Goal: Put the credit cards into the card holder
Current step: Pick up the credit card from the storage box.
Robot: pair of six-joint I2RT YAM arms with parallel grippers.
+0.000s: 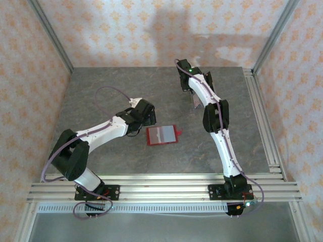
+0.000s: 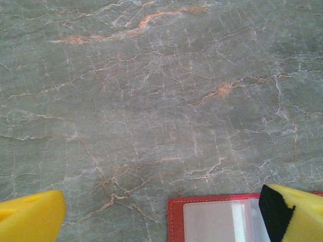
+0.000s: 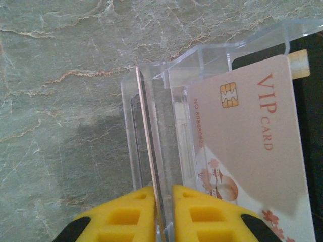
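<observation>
Fingers (image 3: 126,219) of our right gripper (image 3: 162,214) stand pressed almost together at the bottom of the right wrist view, with a thin credit card (image 3: 148,141) edge-on between the yellow pads. We judge them not yet clamped on it. The card rises from the pads toward the upper middle of the frame, inside a slot of a clear stand (image 3: 166,85). Just right of it a second one, a VIP card (image 3: 247,141), leans in the next slot with its chip and print facing us. In the top view this gripper (image 1: 194,98) sits in the upper middle of the frame, well apart from the card holder (image 1: 162,135), which lies open and flat on the table (image 1: 101,91) near the centre. Our left gripper (image 1: 146,120) hangs just beside the holder's left edge. In its wrist view the left gripper (image 2: 160,216) has its fingers (image 2: 30,219) wide apart and empty, and one corner of the red holder (image 2: 212,222), with its grey lining, shows at the bottom between them. We judge that the step in hand is drawing the first card out of the stand, and no card is in the holder yet. The next move calls for closing the fingers on the card, then a straight lift along the slot so the card does not bind or drag the stand, then a carry down and left to the holder. There the card's edge must meet a pocket mouth, and the left gripper can likely pin the holder.
</observation>
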